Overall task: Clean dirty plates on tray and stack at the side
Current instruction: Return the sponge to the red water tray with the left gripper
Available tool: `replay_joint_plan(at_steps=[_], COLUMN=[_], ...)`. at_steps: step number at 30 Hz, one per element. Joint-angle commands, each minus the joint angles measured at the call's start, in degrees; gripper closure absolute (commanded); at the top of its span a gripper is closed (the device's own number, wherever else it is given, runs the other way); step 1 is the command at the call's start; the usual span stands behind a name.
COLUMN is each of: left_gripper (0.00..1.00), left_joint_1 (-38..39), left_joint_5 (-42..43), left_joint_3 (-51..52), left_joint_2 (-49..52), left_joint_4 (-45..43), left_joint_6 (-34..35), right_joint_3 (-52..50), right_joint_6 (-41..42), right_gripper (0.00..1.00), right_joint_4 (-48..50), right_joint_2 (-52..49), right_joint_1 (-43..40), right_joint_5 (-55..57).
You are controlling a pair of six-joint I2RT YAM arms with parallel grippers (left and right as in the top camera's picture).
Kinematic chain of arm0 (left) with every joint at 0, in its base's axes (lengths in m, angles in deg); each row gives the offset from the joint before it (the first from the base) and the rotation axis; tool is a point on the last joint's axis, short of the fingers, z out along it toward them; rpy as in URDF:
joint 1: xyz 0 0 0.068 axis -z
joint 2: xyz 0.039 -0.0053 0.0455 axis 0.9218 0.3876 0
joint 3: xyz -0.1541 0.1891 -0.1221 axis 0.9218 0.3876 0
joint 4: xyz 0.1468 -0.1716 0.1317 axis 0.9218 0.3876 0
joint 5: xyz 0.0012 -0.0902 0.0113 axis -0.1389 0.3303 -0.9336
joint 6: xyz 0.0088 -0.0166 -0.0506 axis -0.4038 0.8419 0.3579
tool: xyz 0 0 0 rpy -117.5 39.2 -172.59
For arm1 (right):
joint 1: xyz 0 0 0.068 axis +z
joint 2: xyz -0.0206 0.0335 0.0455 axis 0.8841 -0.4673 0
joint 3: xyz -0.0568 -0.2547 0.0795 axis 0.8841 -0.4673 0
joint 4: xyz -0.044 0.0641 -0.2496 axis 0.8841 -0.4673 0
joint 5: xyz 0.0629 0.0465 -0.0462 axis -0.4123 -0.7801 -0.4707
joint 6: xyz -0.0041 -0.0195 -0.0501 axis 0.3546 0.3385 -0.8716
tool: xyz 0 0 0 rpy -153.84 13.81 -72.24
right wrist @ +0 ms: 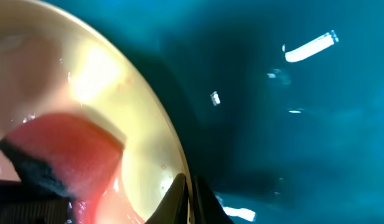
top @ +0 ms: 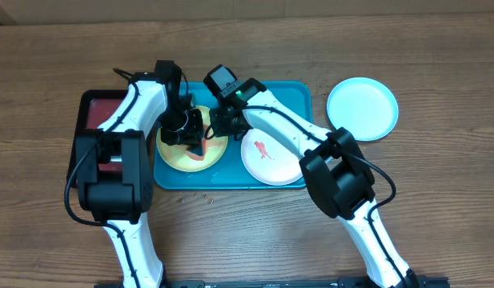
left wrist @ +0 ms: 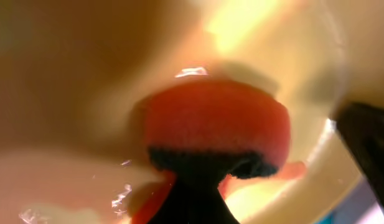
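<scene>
The yellow-green plate lies at the left of the teal tray. My left gripper is shut on a red sponge with a dark scrub side and presses it on that plate; the sponge is in the middle of the left wrist view. My right gripper is shut on the plate's rim, as the right wrist view shows. The white plate, with a red smear, lies at the tray's right. The light blue plate lies on the table to the right of the tray.
A dark red, black-rimmed tray lies left of the teal tray, partly under my left arm. Small crumbs lie on the wooden table just in front of the teal tray.
</scene>
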Motion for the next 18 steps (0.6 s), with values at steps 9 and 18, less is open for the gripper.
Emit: replay_joint_plan(at_steps=[9,18], left_gripper=[0.96,0.96], left_joint_1=[-1.5,-2.9], left_joint_5=[-37.7,-30.2], left_joint_3=[-5.7,-19.2], left_joint_2=[3.8,2.3], left_joint_4=[8.7,17.1], left_joint_6=[11.6,14.4], right_joint_3=[-1.1,-0.3], right_joint_6=[0.3,0.2], right_gripper=[0.96,0.96], right_joint_4=[-0.7,-1.4], right_joint_2=[-1.6,-1.1], right_joint_1=[-0.7,-0.7], right_joint_5=[3.3,3.3])
